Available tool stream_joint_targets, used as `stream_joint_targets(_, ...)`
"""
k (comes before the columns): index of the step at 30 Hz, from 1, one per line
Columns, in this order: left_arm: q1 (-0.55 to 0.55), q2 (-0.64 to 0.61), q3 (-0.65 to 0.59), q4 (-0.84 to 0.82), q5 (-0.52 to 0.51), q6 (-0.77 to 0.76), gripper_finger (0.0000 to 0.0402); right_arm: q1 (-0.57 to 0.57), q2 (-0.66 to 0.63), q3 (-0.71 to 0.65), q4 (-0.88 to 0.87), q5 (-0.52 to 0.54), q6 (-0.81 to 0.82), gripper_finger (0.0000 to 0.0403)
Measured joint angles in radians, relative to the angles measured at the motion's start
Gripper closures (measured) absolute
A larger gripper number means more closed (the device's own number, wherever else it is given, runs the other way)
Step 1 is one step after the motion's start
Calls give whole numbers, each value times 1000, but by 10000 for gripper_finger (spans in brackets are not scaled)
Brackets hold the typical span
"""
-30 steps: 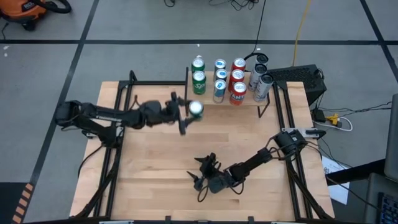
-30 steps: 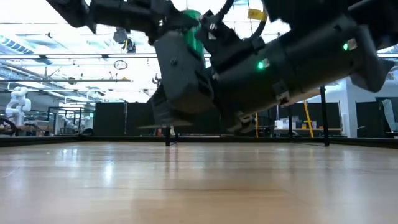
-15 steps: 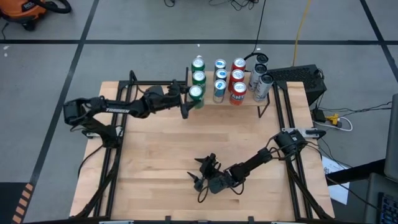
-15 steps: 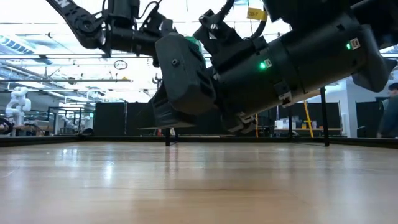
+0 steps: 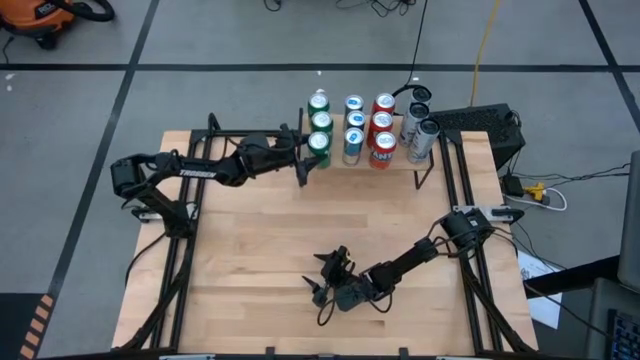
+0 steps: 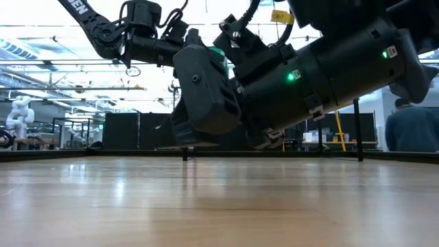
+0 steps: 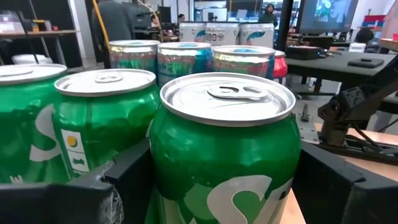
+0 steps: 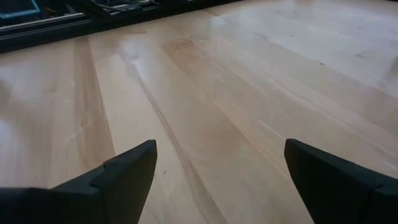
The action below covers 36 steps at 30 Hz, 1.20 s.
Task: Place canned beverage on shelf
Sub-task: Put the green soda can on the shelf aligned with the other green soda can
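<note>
Left gripper (image 5: 310, 157) had its fingers (image 7: 124, 177) shut on the green can (image 7: 225, 155), one dark pad each side of the can body, approx mid-height; can upright, lid and tab on top. In the high view the held can (image 5: 319, 143) sat at the upper centre of the frame, at the front of the left-hand column of cans on the shelf (image 5: 400, 165), just beside the next green can (image 7: 106, 118). Couldn't tell whether its base was already down on the board or just above it.

Handling, as a judgement: thin aluminium wall, stiff enough if full, dents if squeezed hard; smooth printed skin, prob slippery, so a side grip at mid-body w/ moderate force looks right. Likely has some weight if unopened. Neighbours stood v. close, so opening the fingers wide could nudge them.

Right gripper (image 5: 332, 283) lay low over the bench (image 5: 250, 260) in the lower centre of the high view, fingers (image 8: 118, 171) spread apart, holding nothing.

Shelf: light wood, black supports, also carrying blue, red and silver cans. Bench: pale wood planks, slight sheen. Room beyond: grey floor w/ dark tape lines, cables, a person at the right edge of the low view.
</note>
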Motion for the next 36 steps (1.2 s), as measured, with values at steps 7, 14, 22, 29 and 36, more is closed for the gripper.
stream_joint_targets(7, 27, 0, 0, -2, -5, -3, 103, 0, 0, 0, -19, 0, 0, 63)
stream_joint_targets(14, 35, 0, 0, -6, -24, -13, 103, 0, 0, 0, -21, 0, 0, 63)
stream_joint_targets(22, 36, -1, 0, -7, -17, -29, 77, 0, 0, 0, -21, 0, 1, 63)
stream_joint_targets(29, 35, -5, 4, 3, -19, -24, 16, 0, 0, 0, -21, 0, 1, 63)
stream_joint_targets(36, 32, -66, 3, -38, -29, -23, 6, 0, 0, 0, -21, 0, 1, 63)
